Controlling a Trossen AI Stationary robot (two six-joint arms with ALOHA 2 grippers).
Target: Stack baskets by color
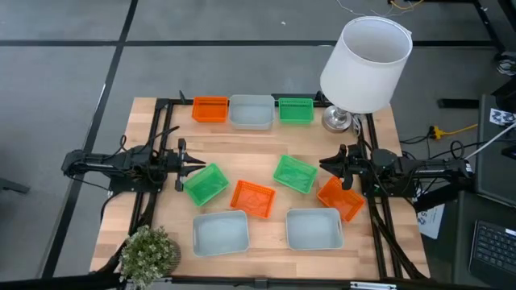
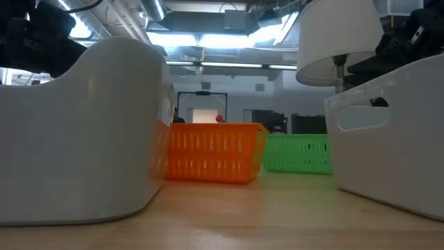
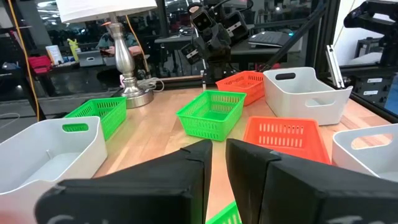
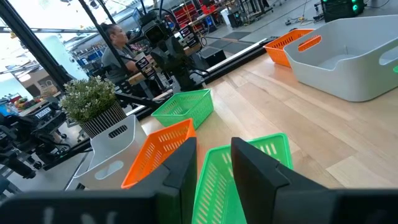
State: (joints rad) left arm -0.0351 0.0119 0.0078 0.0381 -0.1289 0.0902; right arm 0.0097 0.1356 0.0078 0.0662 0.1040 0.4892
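Note:
Three baskets stand in a row at the far edge: orange (image 1: 210,109), grey (image 1: 251,111), green (image 1: 296,109). Loose on the table lie a green basket (image 1: 206,184), an orange one (image 1: 252,198), a second green one (image 1: 294,173), an orange one (image 1: 341,198) and two grey ones (image 1: 220,232) (image 1: 314,229). My left gripper (image 1: 196,164) hovers by the left green basket's far corner (image 3: 225,214), its fingers a narrow gap apart, holding nothing. My right gripper (image 1: 326,163) stands open beside the right green basket (image 4: 217,177), which shows below and ahead of its fingers.
A white-shaded lamp (image 1: 365,63) with a metal foot (image 1: 337,119) stands at the far right corner. A small potted plant (image 1: 149,254) sits at the near left corner. Bare wood lies between the far row and the loose baskets. A person (image 4: 115,37) shows beyond the table.

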